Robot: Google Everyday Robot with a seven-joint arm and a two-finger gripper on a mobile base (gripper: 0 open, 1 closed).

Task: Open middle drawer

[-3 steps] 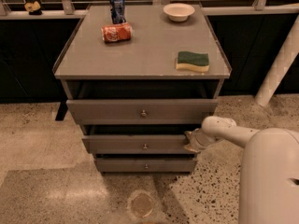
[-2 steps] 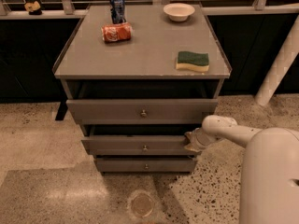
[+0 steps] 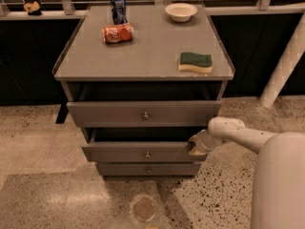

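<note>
Gripper [image 3: 196, 146], open or closed cannot be told, touches the front's right end of the middle drawer [image 3: 119, 153] stretching leftward; the drawer stands partly out, so opening looks mostly done.

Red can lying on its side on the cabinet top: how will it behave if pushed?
The red can lies on its side, so it would probably roll rather than slide. It looks slightly dented, hinting at thin, light walls that crush easily. The gripper sits at the right end of the front of the middle drawer, well below the can.
</note>
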